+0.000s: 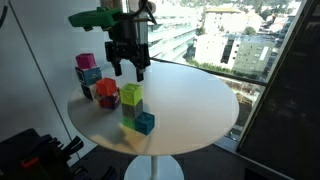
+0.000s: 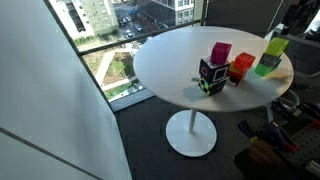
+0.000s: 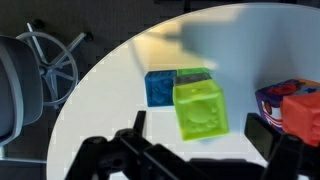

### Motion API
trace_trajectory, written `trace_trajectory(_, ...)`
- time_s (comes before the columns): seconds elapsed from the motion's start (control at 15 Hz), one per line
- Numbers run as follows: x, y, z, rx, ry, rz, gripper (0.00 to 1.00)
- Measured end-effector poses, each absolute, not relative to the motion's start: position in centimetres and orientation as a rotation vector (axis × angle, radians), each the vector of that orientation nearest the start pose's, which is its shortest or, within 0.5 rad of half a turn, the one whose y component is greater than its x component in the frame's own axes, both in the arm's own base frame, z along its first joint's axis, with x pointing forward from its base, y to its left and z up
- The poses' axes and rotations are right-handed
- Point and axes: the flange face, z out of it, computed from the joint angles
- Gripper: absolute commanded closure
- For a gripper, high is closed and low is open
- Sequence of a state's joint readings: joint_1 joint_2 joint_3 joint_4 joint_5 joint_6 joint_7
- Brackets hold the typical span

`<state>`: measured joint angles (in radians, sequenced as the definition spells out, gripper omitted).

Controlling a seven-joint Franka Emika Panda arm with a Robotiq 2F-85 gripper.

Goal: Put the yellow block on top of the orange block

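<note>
The yellow block (image 1: 131, 94) sits on top of a grey cube on a green cube (image 1: 130, 111) near the edge of the round white table (image 1: 190, 100). It also shows in an exterior view (image 2: 275, 47) and in the wrist view (image 3: 200, 110). The orange block (image 1: 106, 89) stands just left of it, among other cubes, and shows in an exterior view (image 2: 241, 67) and at the right edge of the wrist view (image 3: 303, 115). My gripper (image 1: 127, 72) hangs open and empty just above and behind the yellow block. In the wrist view the gripper's (image 3: 205, 140) fingers stand on either side of the block without touching it.
A blue cube (image 1: 146, 123) lies beside the green one. A pink cube (image 1: 86, 61) on a teal cube (image 1: 90, 75) and a dark patterned cube (image 2: 212, 77) stand by the orange block. An office chair (image 3: 40, 60) is beyond the table edge. Windows are on one side of the table.
</note>
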<state>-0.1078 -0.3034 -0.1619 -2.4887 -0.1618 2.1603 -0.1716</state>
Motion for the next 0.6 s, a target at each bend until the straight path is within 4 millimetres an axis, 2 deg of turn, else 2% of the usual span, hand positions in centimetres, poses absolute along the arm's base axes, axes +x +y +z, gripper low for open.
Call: trace_trajectory(0.6,41.7,-11.9,37.6,-3.216,-0.012,0.052,0.00)
